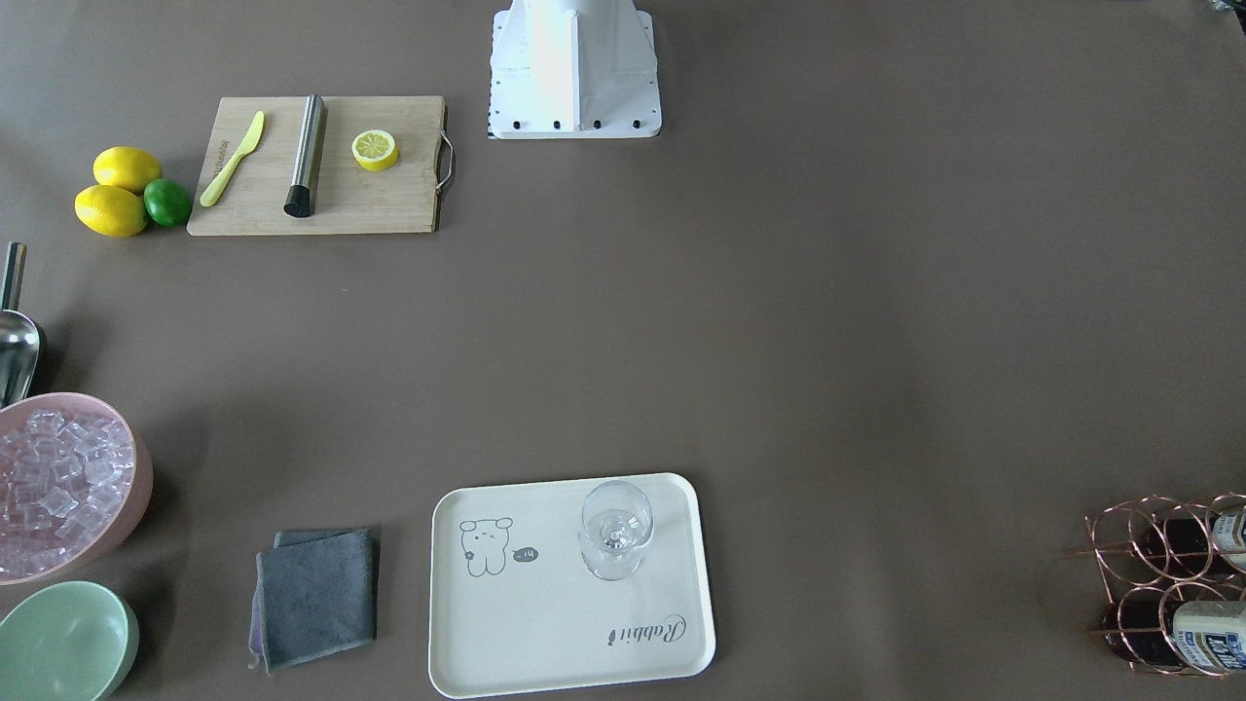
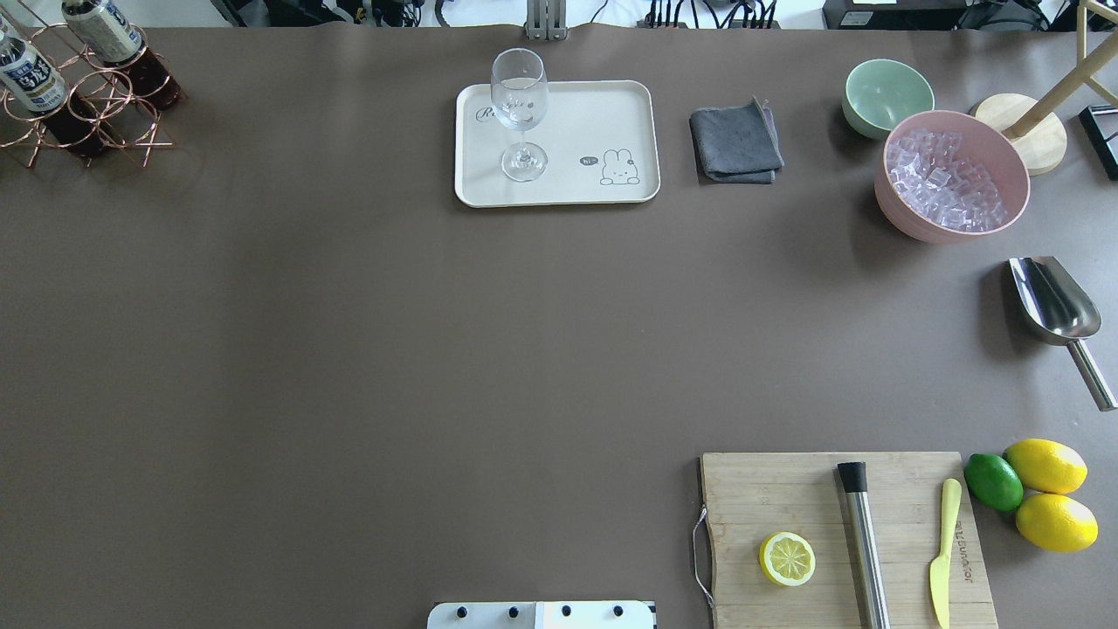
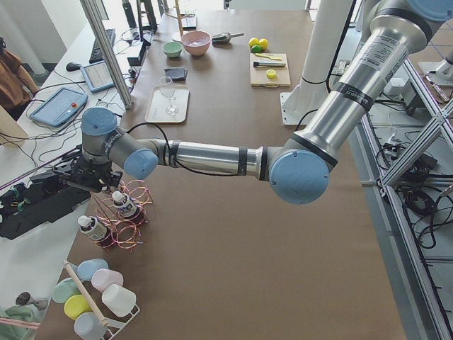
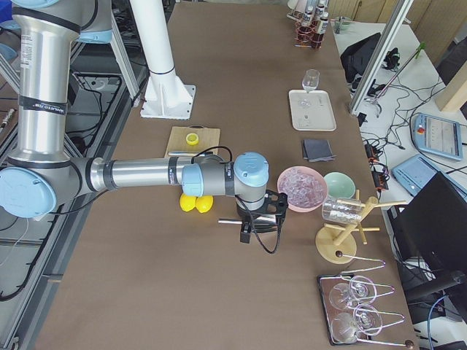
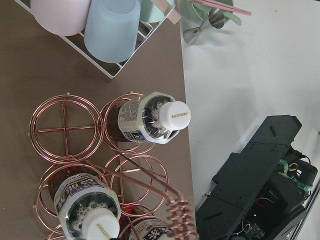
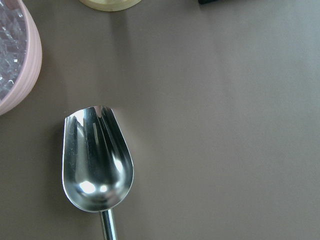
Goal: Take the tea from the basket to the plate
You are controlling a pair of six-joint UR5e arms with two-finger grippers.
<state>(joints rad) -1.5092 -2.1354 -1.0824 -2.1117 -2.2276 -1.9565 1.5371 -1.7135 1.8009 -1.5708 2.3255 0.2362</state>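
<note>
The copper wire basket (image 2: 131, 122) stands at the table's far left corner and holds tea bottles (image 2: 31, 74) with white caps and dark drink. From the left wrist view I look straight down on one tea bottle (image 5: 155, 117), another one (image 5: 90, 207), and the basket's coiled handle (image 5: 177, 220). My left gripper (image 3: 90, 180) hovers just above the basket (image 3: 131, 230); I cannot tell whether it is open or shut. The cream plate (image 2: 603, 114) carries a clear stemmed glass (image 2: 520, 114). My right gripper (image 4: 257, 224) hangs over a steel scoop (image 6: 97, 160); its state cannot be told.
A pink bowl of ice (image 2: 952, 175), a mint bowl (image 2: 886, 92) and a grey cloth (image 2: 735, 144) lie right of the plate. A cutting board (image 2: 838, 533) holds a lemon half, knife and muddler, with lemons and a lime (image 2: 1039, 489) beside it. Pastel cups (image 5: 110, 27) sit in a rack near the basket.
</note>
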